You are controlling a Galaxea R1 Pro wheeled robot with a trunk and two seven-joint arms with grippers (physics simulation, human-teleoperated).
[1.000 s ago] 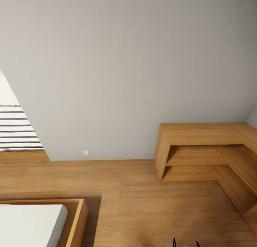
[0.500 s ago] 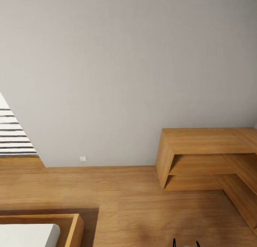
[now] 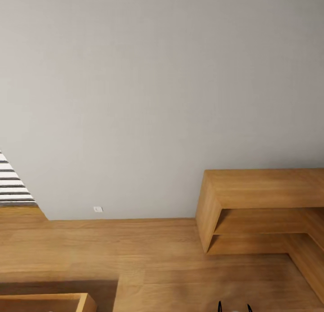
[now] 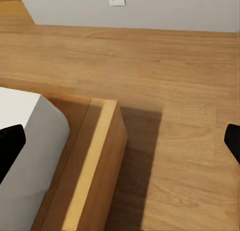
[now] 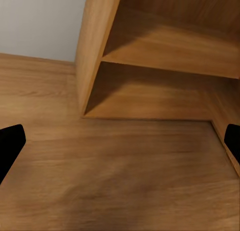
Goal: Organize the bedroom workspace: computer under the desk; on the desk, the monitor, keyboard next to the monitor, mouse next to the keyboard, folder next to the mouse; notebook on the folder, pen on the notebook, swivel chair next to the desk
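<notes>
Ahead of the robot, head view: grey wall (image 3: 162, 91), wood floor (image 3: 157, 258), a small white wall socket (image 3: 97, 209), a low L-shaped wooden shelf unit (image 3: 261, 204) w/ open compartments, striped blinds (image 3: 11, 186) at the far left, and a bed frame corner (image 3: 67, 302) low left. None of the task's items (bench, monitor, keyboard, mouse, folder, notebook, pen, chair) can be seen, so their whereabouts can't be told from these pics. Progress can't be judged either; prob. the robot is in transit, w/ every step unconfirmed. Left tool (image 4: 120, 146) hangs over the bed frame edge and white mattress (image 4: 25, 156), fingers spread wide apart, holding nothing. Right tool (image 5: 120, 146) hangs over bare floor just in front of the shelf unit, fingers likewise spread, empty. Both arms look tucked low, close to the body, pointing fwd and down.
</notes>
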